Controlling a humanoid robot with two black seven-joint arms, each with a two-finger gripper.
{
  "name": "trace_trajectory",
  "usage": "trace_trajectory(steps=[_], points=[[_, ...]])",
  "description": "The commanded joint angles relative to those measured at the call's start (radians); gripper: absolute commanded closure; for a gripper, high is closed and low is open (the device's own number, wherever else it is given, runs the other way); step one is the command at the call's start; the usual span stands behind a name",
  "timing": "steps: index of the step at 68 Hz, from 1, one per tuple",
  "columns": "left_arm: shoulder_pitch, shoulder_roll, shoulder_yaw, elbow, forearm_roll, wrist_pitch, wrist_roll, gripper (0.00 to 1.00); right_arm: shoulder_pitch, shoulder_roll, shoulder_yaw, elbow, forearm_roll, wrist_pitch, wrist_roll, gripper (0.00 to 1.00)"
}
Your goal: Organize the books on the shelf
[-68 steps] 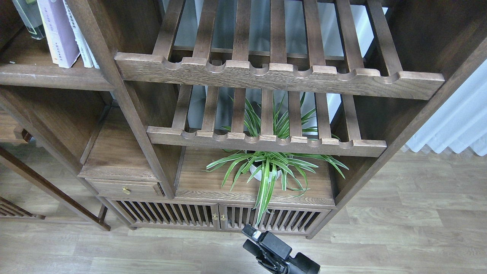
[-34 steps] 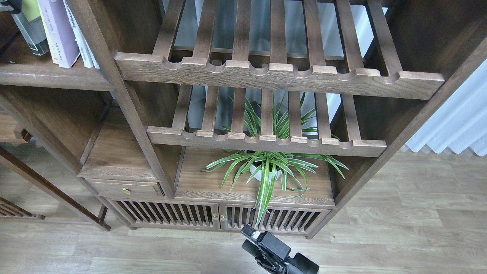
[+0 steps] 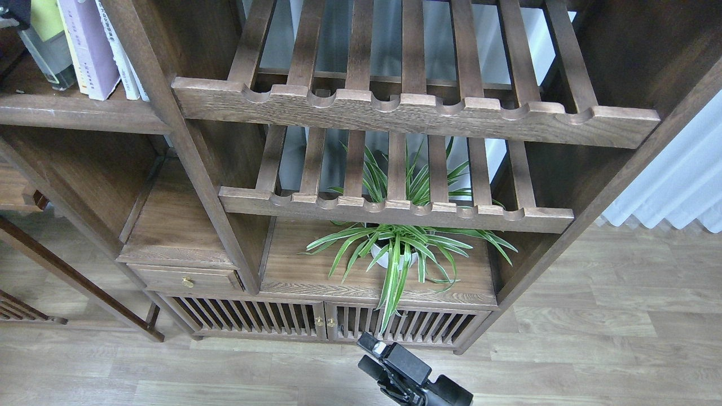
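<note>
While your right gripper [image 3: 375, 355] hangs low before the plant [image 3: 395, 254], jaw state unreadable, the books [image 3: 84, 45] stand far up-left of that plant on the shelf [image 3: 79, 118].

Even, soft daylight; sharp frame, no glare.
Brightest at the pale curtain [image 3: 671, 186] on the right and behind the slatted racks [image 3: 414, 110]. Shelf [image 3: 73, 115] recesses go dark. Wide-angle lean at the edges, uprights splay outward.
</note>
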Motion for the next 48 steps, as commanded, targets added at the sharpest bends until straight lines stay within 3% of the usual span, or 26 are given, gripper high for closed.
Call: trace_trajectory(steps=[1, 28, 32, 36, 48], points=[[-0.010, -0.003, 0.025, 0.011, 0.000, 0.000, -0.001, 0.99, 0.000, -0.003, 0.001, 0.000, 0.014, 0.000, 0.000, 0.00], [-0.016, 0.017, 0.079, -0.014, 0.046, 0.000, -0.001, 0.97, 0.003, -0.004, 0.001, 0.001, 0.026, 0.000, -0.002, 0.00], [-0.012, 0.017, 0.074, -0.023, 0.045, 0.000, -0.002, 0.93, 0.003, -0.004, 0.004, 0.000, 0.026, 0.000, -0.002, 0.00], [-0.010, 0.014, 0.065, -0.031, 0.043, 0.000, -0.004, 0.83, 0.003, -0.006, 0.004, 0.000, 0.026, 0.000, 0.000, 0.00], [0.001, 0.012, 0.059, -0.041, -0.001, 0.000, -0.014, 0.71, 0.005, -0.006, 0.004, 0.001, 0.026, 0.000, 0.000, 0.00]])
